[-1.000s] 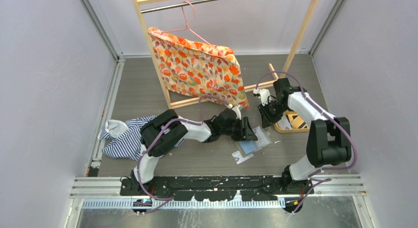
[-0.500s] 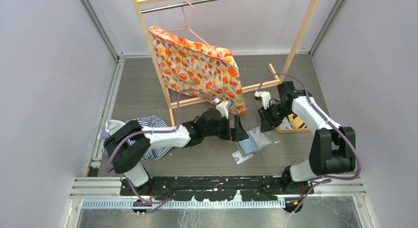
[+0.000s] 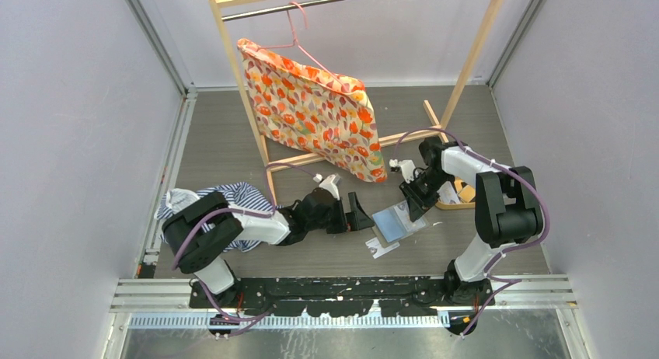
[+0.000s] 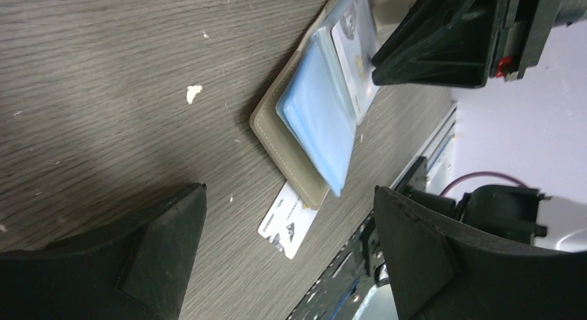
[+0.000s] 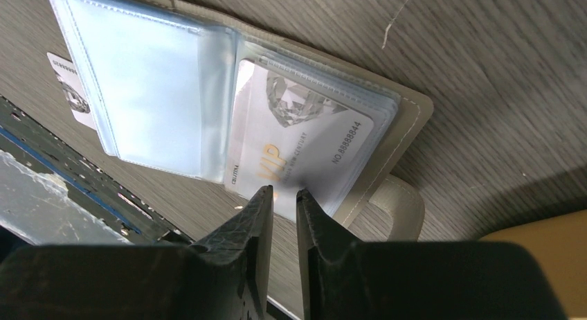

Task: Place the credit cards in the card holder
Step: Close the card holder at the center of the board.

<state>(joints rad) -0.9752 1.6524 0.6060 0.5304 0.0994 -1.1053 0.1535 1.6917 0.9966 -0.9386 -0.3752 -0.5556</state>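
Note:
The taupe card holder (image 3: 396,221) lies open on the table with pale blue sleeves (image 5: 149,91) up. A pale card printed "VIP" (image 5: 297,143) sits in its right-hand sleeve. A white card with dark marks (image 3: 382,248) lies on the table by the holder's near corner, also in the left wrist view (image 4: 287,226). My right gripper (image 5: 284,192) hovers at the VIP card's edge, jaws nearly together with nothing seen between them. My left gripper (image 3: 367,219) is wide open and empty, just left of the holder (image 4: 291,154).
A tan wooden tray (image 3: 465,194) sits right of the holder, mostly behind my right arm. A wooden clothes rack with a floral garment (image 3: 311,102) stands behind. A striped cloth (image 3: 202,215) lies at the left. The holder's snap tab (image 5: 398,206) sticks out.
My left arm has drawn back to the left, away from the holder, with its gripper open. My right gripper has moved lower at the holder's right side.

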